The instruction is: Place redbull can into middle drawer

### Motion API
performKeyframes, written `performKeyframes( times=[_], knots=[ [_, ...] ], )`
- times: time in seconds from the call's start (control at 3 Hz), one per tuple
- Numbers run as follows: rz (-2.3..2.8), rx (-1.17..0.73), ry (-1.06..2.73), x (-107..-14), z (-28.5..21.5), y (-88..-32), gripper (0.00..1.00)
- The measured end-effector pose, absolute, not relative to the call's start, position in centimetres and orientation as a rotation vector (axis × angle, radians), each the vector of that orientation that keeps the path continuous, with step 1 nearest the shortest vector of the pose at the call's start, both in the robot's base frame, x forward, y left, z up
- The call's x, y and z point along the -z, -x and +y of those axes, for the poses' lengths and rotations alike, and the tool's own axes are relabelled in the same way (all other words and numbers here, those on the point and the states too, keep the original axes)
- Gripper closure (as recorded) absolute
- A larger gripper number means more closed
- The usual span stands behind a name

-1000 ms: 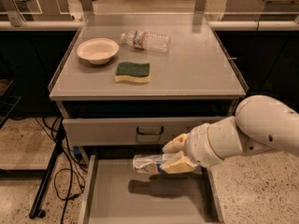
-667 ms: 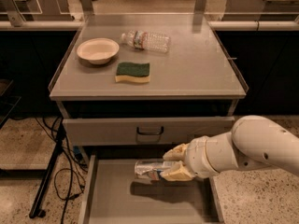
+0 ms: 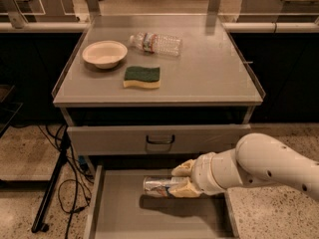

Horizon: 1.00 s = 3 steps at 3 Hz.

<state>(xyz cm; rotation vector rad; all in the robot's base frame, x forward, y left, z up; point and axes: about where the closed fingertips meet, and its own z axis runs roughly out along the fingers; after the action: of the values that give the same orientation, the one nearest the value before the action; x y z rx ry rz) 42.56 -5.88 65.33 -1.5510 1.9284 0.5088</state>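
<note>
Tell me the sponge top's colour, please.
Dark green sponge top, camera view; gripper holds the redbull can over the middle drawer.

I am seeing warm, fairly dim light falling from overhead onto the tabletop beyond the gripper, which is hanging over the middle drawer, clamped on the redbull can. The can's silver skin is catching small glints. Just beneath the gripper a soft dark shadow is lying on the drawer floor. The arm to its right is glowing brightest.
</note>
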Motion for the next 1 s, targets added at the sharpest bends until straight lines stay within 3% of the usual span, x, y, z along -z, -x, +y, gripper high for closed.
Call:
performKeyframes(
  times=[0.33, 1.0],
  knots=[
    [1.950, -0.455, 1.522, -61.2, -6.3, -43.9, 1.00],
    [1.964, -0.543, 1.459, -53.1, -5.8, -48.8, 1.00]
  ],
)
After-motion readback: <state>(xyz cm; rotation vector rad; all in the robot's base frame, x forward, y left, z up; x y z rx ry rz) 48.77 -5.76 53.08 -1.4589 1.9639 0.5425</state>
